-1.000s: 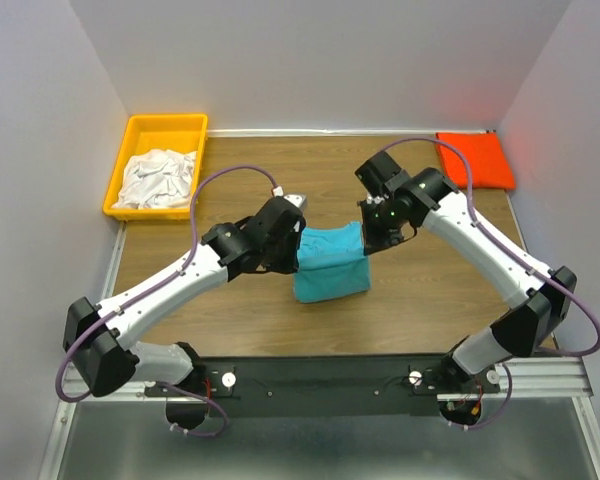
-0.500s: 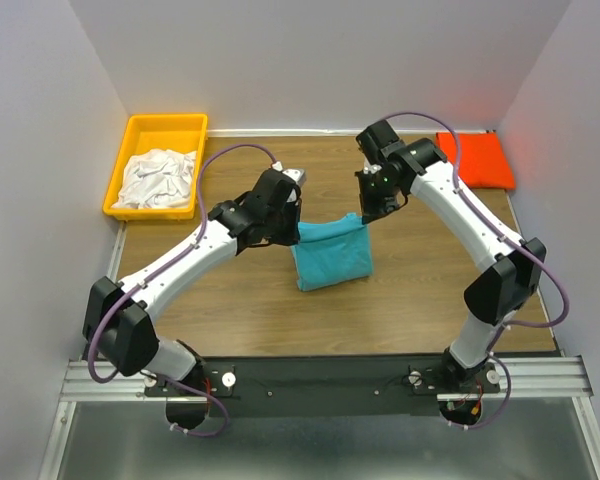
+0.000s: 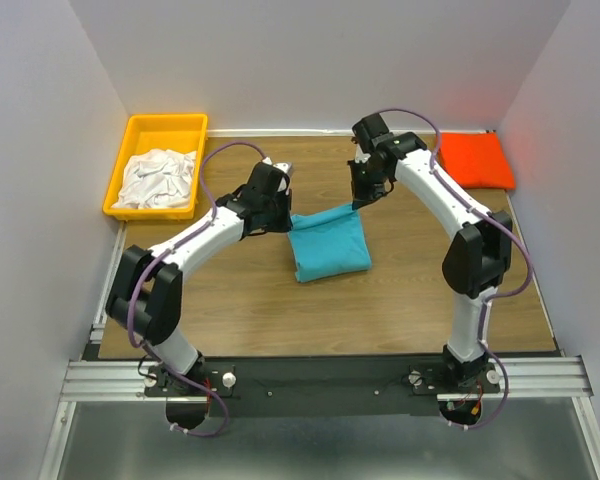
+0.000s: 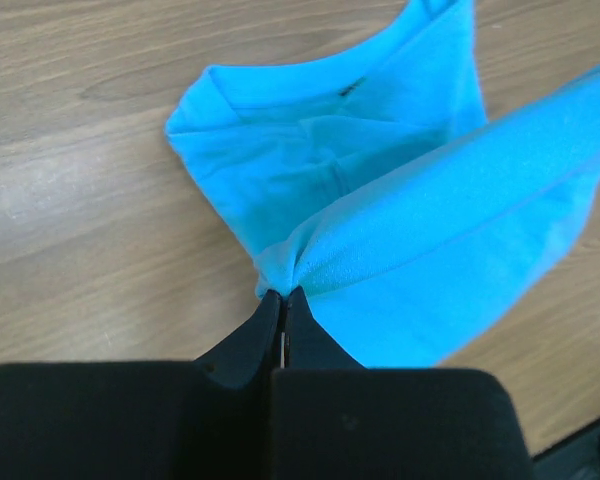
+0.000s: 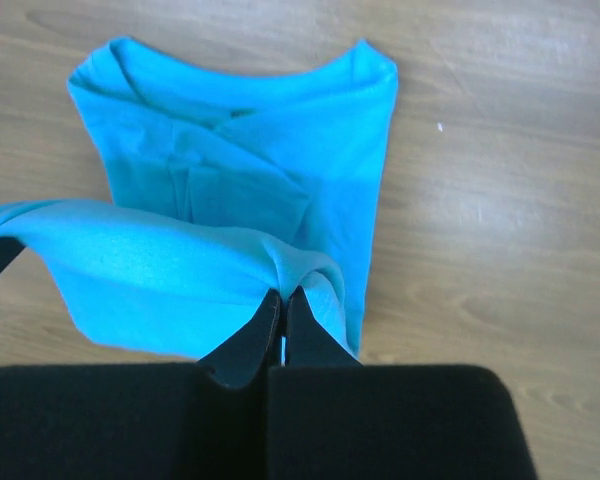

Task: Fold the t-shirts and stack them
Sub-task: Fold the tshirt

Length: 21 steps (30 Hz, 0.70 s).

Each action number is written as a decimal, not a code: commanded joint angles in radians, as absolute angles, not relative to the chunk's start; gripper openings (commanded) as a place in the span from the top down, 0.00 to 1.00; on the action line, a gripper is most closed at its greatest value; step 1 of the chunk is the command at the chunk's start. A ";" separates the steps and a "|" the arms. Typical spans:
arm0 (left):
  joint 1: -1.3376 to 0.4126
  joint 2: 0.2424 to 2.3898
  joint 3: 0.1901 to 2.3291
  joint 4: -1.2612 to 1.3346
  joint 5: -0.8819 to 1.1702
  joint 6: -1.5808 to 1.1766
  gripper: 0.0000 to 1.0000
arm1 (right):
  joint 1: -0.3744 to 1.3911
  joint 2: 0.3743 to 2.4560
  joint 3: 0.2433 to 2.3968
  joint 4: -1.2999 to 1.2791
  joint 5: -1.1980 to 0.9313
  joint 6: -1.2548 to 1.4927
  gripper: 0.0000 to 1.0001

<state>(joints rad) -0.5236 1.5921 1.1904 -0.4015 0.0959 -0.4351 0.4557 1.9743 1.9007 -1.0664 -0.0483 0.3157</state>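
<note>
Pale walls close in three sides of your wooden table. Your left gripper is clenched on a bunched corner of the blue shirt, its jaws pressed together with the cloth gathered at the tips. Your right gripper is pinched tight on the opposite corner of the same edge in the same way. Between the two grippers that edge is raised off the table and pulled into a taut band, which hangs over the rest of the shirt. Below the band the shirt lies flat on the wood, and both wrist views show its neckline on the side away from the grippers. From above, the blue shirt sits mid-table, with the held edge on its far side and both arms reaching in toward it. Further out, an orange shirt lies folded flat in the far right corner, well apart from the blue one. A yellow bin sits in the far left corner, with crumpled white shirts heaped inside it.
</note>
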 commanded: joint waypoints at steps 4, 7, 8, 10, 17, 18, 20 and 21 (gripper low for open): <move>-0.454 1.753 1.195 -0.218 0.083 -0.384 1.00 | 0.414 2.063 1.823 -0.841 -0.052 0.299 0.99; -0.440 1.815 1.210 -0.181 0.077 -0.382 1.00 | 0.399 2.089 1.780 -0.779 -0.055 0.314 0.99; -0.437 1.827 1.213 -0.161 0.077 -0.379 1.00 | 0.391 2.097 1.767 -0.747 -0.058 0.322 0.99; -0.437 1.868 1.226 -0.134 0.072 -0.368 1.00 | 0.385 2.115 1.698 -0.697 -0.054 0.333 0.99; -0.437 1.895 1.229 -0.075 0.074 -0.339 1.00 | 0.379 2.074 1.598 -0.600 -0.005 0.396 0.96; -0.439 1.875 1.221 -0.071 0.075 -0.337 1.00 | 0.377 2.060 1.592 -0.595 0.020 0.402 0.96; -0.440 1.847 1.213 -0.051 0.069 -0.333 1.00 | 0.379 2.019 1.582 -0.588 0.049 0.416 0.96; -0.440 1.824 1.206 -0.045 0.068 -0.330 1.00 | 0.379 2.005 1.578 -0.586 0.060 0.419 0.96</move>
<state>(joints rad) -0.4511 1.8862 1.2049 -0.0975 0.1001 -0.3679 0.3916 2.0911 1.5990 -0.6331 -0.0441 0.3885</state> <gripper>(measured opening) 0.010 0.042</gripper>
